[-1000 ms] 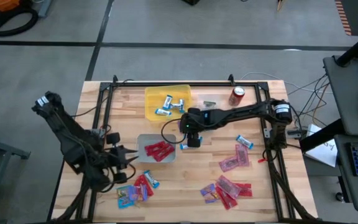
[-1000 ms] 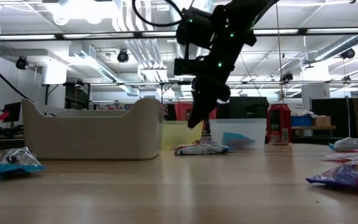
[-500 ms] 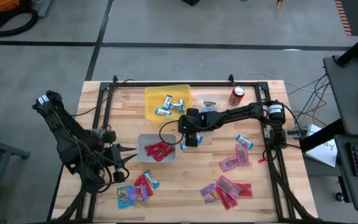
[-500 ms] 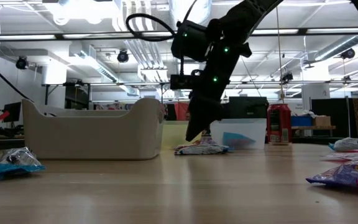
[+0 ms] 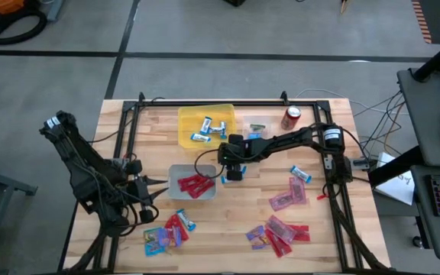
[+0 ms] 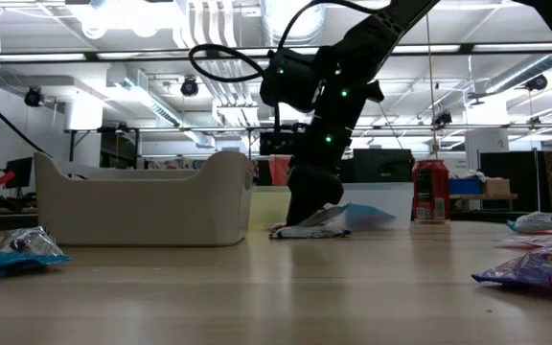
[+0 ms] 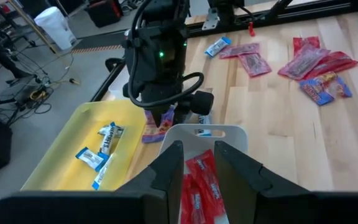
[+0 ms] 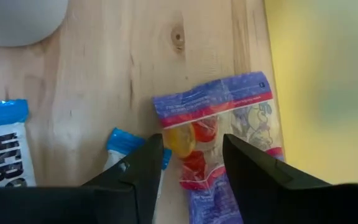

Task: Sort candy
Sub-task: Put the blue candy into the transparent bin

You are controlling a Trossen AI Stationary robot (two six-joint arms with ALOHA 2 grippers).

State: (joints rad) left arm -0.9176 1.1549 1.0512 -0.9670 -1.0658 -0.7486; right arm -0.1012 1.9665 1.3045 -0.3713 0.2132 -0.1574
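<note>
Right gripper [image 8: 188, 158] is down at the table between the grey bin [image 5: 176, 174] and the yellow tray [image 5: 186, 126], fingers spread apart and straddling a purple-and-pink candy packet [image 8: 229, 134] that lies flat on the wood; nothing is lifted yet, so this reads as the approach to a pinch, not a hold. The straddle looks set across the packet's short width, probably so the fingers can close on the crinkled wrapper. A blue-and-silver bar [image 8: 2, 143] lies just beside the packet. In the low view the same gripper sits right over the packet [image 6: 310, 227] at the table surface, next to the grey bin. Red packets [image 5: 195, 185] already lie in the grey bin and blue-and-silver bars [image 5: 208, 128] in the yellow tray, so colours appear to be split by container. Loose candy is left in two clusters near the table's front edge [image 5: 166, 231] and [image 5: 281, 229]. Left gripper [image 7: 199, 171] waits at the grey bin's left side, fingers slightly parted, holding nothing. A red soda can [image 5: 291, 116] stands by the back rail.
</note>
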